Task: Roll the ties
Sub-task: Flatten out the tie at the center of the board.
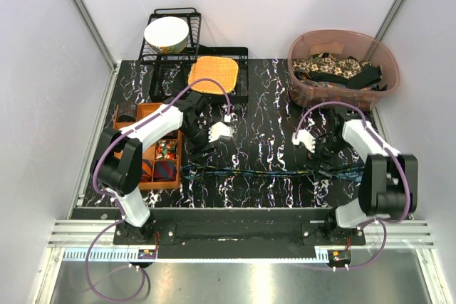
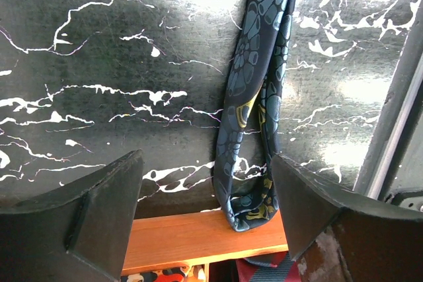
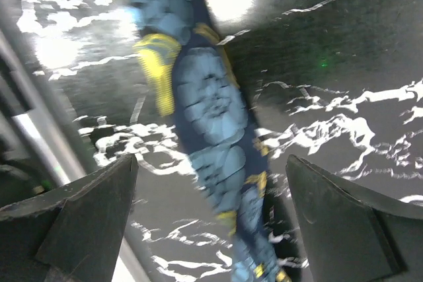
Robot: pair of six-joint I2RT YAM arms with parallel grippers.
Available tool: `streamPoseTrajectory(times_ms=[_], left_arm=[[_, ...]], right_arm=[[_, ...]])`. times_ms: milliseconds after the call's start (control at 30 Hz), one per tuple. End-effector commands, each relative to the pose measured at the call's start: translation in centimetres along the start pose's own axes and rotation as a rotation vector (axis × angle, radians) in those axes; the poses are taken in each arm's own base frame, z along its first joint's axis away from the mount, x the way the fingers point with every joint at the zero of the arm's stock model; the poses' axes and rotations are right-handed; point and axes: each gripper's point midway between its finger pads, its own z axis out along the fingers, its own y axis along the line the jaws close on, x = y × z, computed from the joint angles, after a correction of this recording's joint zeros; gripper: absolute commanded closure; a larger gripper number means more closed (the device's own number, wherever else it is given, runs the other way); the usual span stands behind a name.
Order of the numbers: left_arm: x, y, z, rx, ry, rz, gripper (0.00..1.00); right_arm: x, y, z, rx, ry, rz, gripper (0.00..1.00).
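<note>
The left gripper (image 2: 203,186) stands with its jaws wide apart and nothing pinched. Between them in the left wrist view, nearer the right-hand finger (image 2: 317,209), lies the folded end of the dark blue tie (image 2: 254,97) with its teal and yellow print. That end laps onto the rim of the wooden tray (image 2: 198,236) at the bottom of the frame.

The right gripper (image 3: 211,170) is also spread wide and holding nothing. The same tie runs blurred beneath it, from the top of the frame down to the bottom centre.

From overhead, the tie shows as a thin line stretched across the lower middle of the black marbled table (image 1: 263,119), one gripper over each end. The tray at the left holds rolled ties (image 1: 165,161). A pinkish tub (image 1: 342,35) at the upper right holds loose ties (image 1: 335,69). At the upper centre sit an orange mat (image 1: 212,75) and a black rack (image 1: 153,51) with a bowl (image 1: 167,33).
</note>
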Motion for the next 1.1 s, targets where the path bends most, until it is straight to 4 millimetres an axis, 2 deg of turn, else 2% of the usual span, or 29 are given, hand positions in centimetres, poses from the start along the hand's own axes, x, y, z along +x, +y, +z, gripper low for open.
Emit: streamPoseTrajectory(times_ms=[0,33,100,167,200,300,333,400,433,467,567,600,667,733,833,900,967,1000,1033,1067], left_arm=[[-0.6,0.0,-1.1,-0.044,-0.032,0.028,0.19],[-0.5,0.0,-1.0,-0.044,-0.03,0.026,0.2],[-0.4,-0.2,-0.9,-0.039,-0.03,0.024,0.2],[-0.2,-0.5,-0.8,-0.029,-0.03,0.023,0.22],[-0.3,-0.5,-0.8,-0.029,-0.034,0.026,0.22],[-0.2,-1.2,-0.8,-0.008,-0.042,0.037,0.23],[-0.2,-1.4,-0.8,0.002,-0.044,0.059,0.24],[-0.3,-2.1,-0.9,0.028,-0.051,0.071,0.24],[-0.4,-2.4,-0.9,0.037,-0.053,0.092,0.25],[-0.4,-2.9,-0.9,0.053,-0.056,0.095,0.25],[-1.0,-3.5,-0.8,0.046,-0.068,0.136,0.21],[-1.1,-3.9,-0.2,0.049,-0.06,0.153,0.2],[-1.4,-3.2,0.5,0.007,-0.048,0.169,0.2],[-1.8,-2.2,1.4,-0.025,-0.058,0.175,0.19],[-2.0,-0.4,2.1,-0.067,-0.047,0.182,0.19],[-1.9,0.2,2.3,-0.082,-0.034,0.194,0.2],[-1.7,0.9,2.8,-0.086,-0.017,0.208,0.24],[-1.5,1.1,3.0,-0.085,-0.006,0.206,0.26],[-1.5,1.3,3.0,-0.084,0.0,0.214,0.29],[-1.2,1.4,3.2,-0.082,0.008,0.214,0.34]], right_arm=[[-0.3,-4.0,1.1,0.06,0.002,0.011,0.02],[-0.3,-4.1,1.3,0.049,0.0,0.022,0.06],[-0.5,-4.2,1.7,0.009,-0.003,0.02,0.27],[-0.1,-2.6,2.0,-0.084,0.013,0.037,0.5],[0.0,-2.0,2.3,-0.131,0.017,0.051,1.0],[1.1,1.7,2.4,-0.304,0.052,0.05,1.0],[1.5,3.9,1.7,-0.404,0.074,0.067,1.0],[2.2,5.8,1.3,-0.538,0.107,0.07,1.0],[2.4,7.3,0.3,-0.623,0.125,0.097,1.0],[2.6,7.8,0.1,-0.668,0.137,0.102,1.0],[3.1,8.1,0.4,-0.746,0.167,0.135,1.0],[3.1,7.4,0.7,-0.735,0.167,0.135,1.0],[3.2,6.7,1.5,-0.761,0.183,0.18,1.0],[2.8,4.9,1.9,-0.744,0.192,0.204,1.0],[2.3,2.4,2.6,-0.699,0.197,0.239,0.74],[2.0,0.9,2.8,-0.661,0.205,0.261,0.51],[1.8,-0.5,2.7,-0.621,0.209,0.281,0.37],[1.6,-1.0,2.6,-0.605,0.206,0.289,0.24],[1.6,-1.4,2.5,-0.59,0.205,0.295,0.02],[1.5,-2.2,2.0,-0.555,0.214,0.304,0.0]])
